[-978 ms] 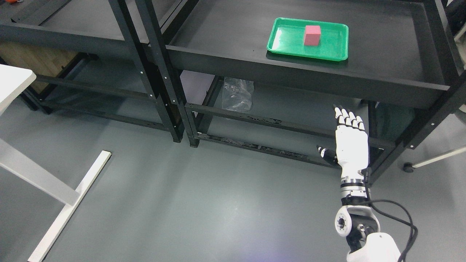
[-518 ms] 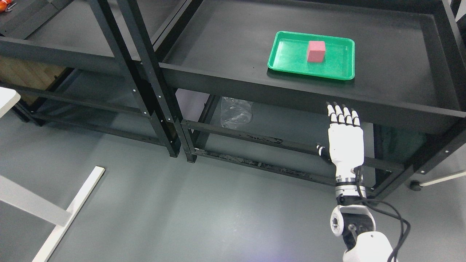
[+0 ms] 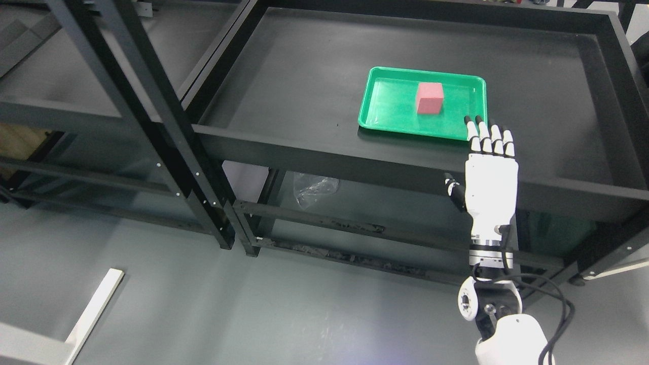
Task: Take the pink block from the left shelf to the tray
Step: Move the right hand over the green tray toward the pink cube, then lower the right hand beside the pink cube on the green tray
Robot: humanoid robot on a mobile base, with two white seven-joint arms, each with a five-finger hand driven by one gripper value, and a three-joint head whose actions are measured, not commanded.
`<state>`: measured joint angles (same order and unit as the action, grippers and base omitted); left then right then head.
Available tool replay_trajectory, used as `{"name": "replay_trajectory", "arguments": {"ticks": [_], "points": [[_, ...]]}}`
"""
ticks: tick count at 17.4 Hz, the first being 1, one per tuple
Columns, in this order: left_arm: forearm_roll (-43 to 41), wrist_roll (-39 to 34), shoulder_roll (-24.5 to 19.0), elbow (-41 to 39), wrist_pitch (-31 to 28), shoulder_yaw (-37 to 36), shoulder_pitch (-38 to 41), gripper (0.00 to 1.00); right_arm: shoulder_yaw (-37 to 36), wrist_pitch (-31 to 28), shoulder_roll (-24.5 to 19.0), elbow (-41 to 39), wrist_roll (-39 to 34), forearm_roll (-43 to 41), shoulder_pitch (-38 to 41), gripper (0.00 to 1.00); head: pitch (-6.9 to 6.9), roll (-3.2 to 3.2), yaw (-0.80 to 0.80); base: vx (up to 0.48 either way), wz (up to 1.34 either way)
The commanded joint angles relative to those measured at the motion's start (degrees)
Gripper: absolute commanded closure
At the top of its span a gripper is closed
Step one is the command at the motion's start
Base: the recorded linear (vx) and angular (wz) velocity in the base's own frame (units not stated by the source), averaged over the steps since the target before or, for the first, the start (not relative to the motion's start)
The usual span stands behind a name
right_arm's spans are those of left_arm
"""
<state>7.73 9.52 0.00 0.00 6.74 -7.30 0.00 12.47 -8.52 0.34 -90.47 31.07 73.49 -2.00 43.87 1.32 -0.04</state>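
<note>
On green tray (image 3: 385, 109): pink block (image 3: 429, 98).

No text, label, brand, number or sign can be read on anything in the head view.

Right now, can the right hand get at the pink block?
Probably yes. The right hand is open, its fingertips at the tray near edge, and nothing stands between them and the block, which sits uncovered.

A black metal shelf (image 3: 314, 86) carries a green tray (image 3: 388, 104) on top.
</note>
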Motion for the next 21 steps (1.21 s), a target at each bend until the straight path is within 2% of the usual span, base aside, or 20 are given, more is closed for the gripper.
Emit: {"name": "replay_trajectory", "arguments": {"ticks": [1,5,10,17,21], "points": [[0.0,-0.02,-1.0,-1.0,0.03,0.0,1.15,0.0,-0.07,0.26,0.66,-1.46,2.5,-2.13,-2.13,0.01,0.0,0.0,0.0,0.259,-0.1],[0.0,-0.02,-1.0,-1.0,0.03,0.0,1.15,0.0,0.02,0.35,0.66,-1.2,1.1,-3.44,-3.97,0.01,0.0,0.0,0.0,0.232,-0.08],[0.0,-0.02,-1.0,-1.0,0.03,0.0,1.15,0.0,0.1,1.05,0.66,3.09,-18.13,-3.53,-9.15,0.01,0.0,0.0,0.0,0.219,-0.03],[0.0,-0.02,-1.0,-1.0,0.03,0.0,1.15,0.0,0.54,1.76,0.66,2.76,-18.68,-3.79,-8.2,0.01,0.0,0.0,0.0,0.169,-0.06],[0.0,-0.02,-1.0,-1.0,0.03,0.0,1.15,0.0,1.85,1.84,0.66,-0.84,-18.59,-3.97,-1.71,0.01,0.0,0.0,0.0,0.134,-0.05]]}}
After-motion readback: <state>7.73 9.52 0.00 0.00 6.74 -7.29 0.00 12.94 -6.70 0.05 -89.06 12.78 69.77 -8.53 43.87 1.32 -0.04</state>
